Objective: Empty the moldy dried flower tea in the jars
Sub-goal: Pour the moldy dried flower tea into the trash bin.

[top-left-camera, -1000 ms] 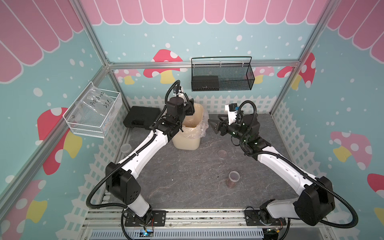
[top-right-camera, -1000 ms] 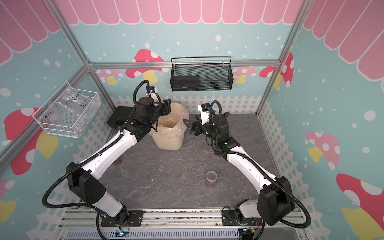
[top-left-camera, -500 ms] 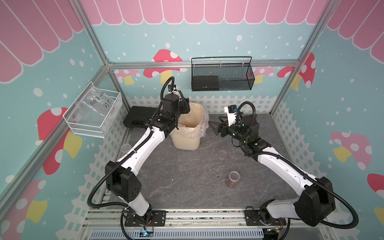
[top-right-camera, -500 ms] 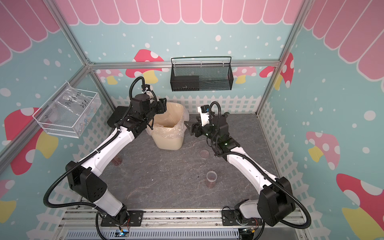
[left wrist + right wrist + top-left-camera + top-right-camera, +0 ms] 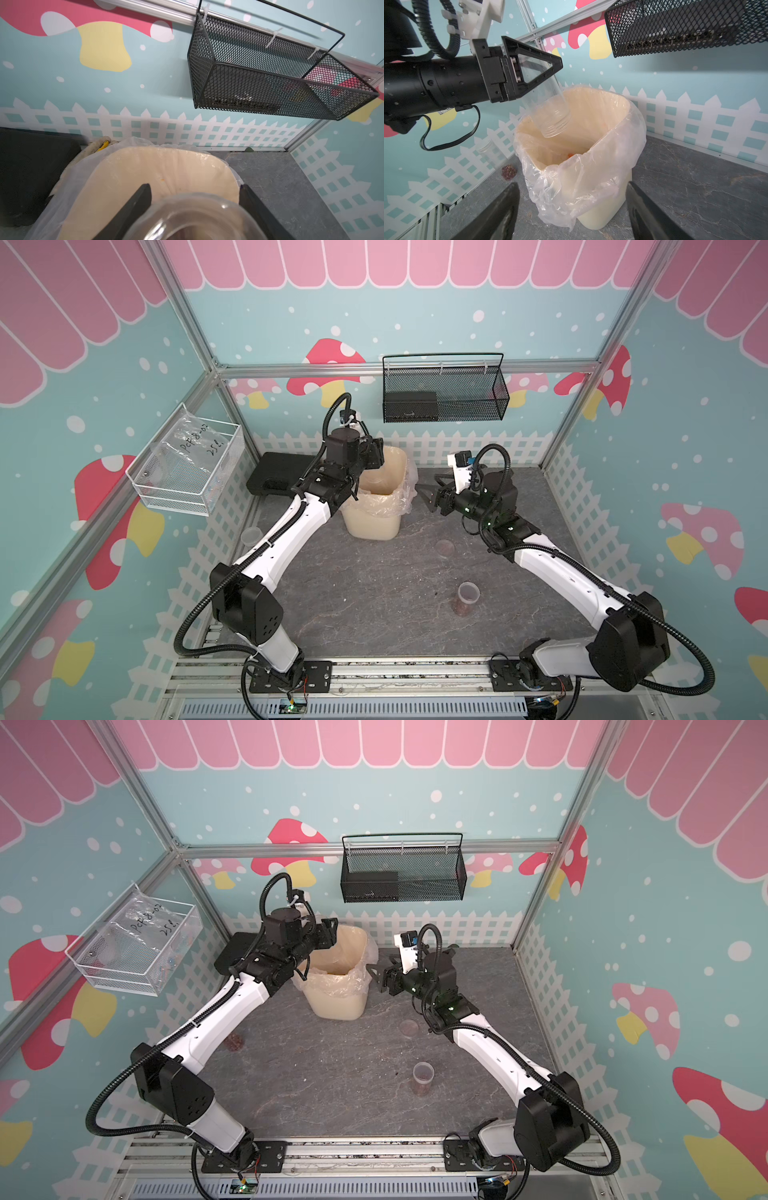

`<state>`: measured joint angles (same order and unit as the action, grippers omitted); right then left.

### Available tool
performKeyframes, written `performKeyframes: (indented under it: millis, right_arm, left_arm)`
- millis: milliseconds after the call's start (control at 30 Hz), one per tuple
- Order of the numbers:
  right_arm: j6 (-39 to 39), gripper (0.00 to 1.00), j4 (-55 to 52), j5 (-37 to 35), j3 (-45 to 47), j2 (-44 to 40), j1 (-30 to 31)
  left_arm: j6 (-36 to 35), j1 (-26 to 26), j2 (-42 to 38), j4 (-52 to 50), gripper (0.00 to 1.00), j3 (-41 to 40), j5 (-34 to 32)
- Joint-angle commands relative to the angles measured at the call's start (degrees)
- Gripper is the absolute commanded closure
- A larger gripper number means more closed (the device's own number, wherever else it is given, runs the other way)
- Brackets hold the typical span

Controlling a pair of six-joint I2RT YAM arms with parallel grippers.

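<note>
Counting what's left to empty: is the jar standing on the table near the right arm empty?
No, in a top view the standing jar holds a layer of reddish-brown tea at its bottom.

jar [image 5: 550,118]: clear glossy plastic, threaded mouth. dried flower tea [image 5: 509,172]: rough, crumbly, dull. waste bin [image 5: 602,216]: cream matt plastic. liner [image 5: 571,187]: thin crinkly glossy film. surface [image 5: 695,187]: grey stone-look, matt, veined. mesh basket [image 5: 675,31]: black metal, matt.
</note>
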<state>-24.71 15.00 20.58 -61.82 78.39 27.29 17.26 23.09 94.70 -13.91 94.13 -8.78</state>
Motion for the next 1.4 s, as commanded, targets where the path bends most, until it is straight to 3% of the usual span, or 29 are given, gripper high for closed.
performKeyframes:
  millis: [0, 67, 100, 167, 200, 267, 300, 367, 500, 767, 967, 1133, 1367]
  right_arm:
    - [-0.9, 0.19, 2.3, 1.3, 0.7, 0.2, -0.3]
    - [-1.0, 0.19, 2.5, 1.3, 0.7, 0.3, -0.4]
    - [-1.0, 0.19, 2.4, 1.1, 0.7, 0.3, -0.4]
    - [-1.2, 0.19, 2.5, 0.8, 0.9, 0.2, -0.3]
    - [-1.5, 0.19, 2.5, 0.9, 1.0, 0.2, -0.3]
    - [-2.1, 0.19, 2.9, 1.6, 1.1, 0.2, -0.3]
    - [-2.3, 0.19, 3.0, 1.7, 1.1, 0.3, -0.4]
    - [-3.0, 0.19, 3.3, 2.0, 0.9, 0.4, -0.4]
    - [-6.7, 0.19, 6.5, 4.0, 1.0, 0.8, -0.3]
    - [-30.2, 0.18, 23.8, 9.2, 0.8, 5.7, -0.3]
    - [-46.5, 0.16, 37.9, 13.1, -1.1, 12.2, -0.2]
    - [-52.7, 0.15, 44.3, 14.5, -2.4, 15.2, 0.1]
    - [-54.0, 0.14, 45.4, 14.5, -4.7, 16.8, 0.8]
  left_arm:
    - [-4.1, 2.0, -2.0, 0.3, 1.00, 0.5, -4.8]
    - [6.4, -3.1, -1.9, 0.1, 1.00, 0.2, 4.7]
    - [8.3, -4.2, -1.8, 0.4, 1.00, 0.1, 7.8]
    - [-1.0, -0.4, -2.3, 0.3, 1.00, 0.5, -1.2]
    - [-1.8, 0.1, -2.3, 0.1, 1.00, 0.4, -3.4]
    - [8.5, -4.4, -1.7, -0.5, 1.00, 0.5, 6.4]
    - [10.1, -5.3, -1.5, -0.4, 1.00, 0.6, 8.8]
    - [9.3, -4.7, -2.1, -0.8, 1.00, 0.7, 7.3]
    - [17.3, -5.9, -4.7, 3.9, 1.00, -1.8, 11.0]
    - [41.2, -7.9, -8.0, 12.7, 1.00, -6.7, 20.0]
    - [52.3, -8.1, -9.5, 18.5, 1.00, -11.3, 23.2]
    - [57.9, -8.2, -9.1, 22.1, 1.00, -12.9, 25.9]
    - [60.9, -8.1, -8.9, 24.6, 1.00, -14.5, 27.1]
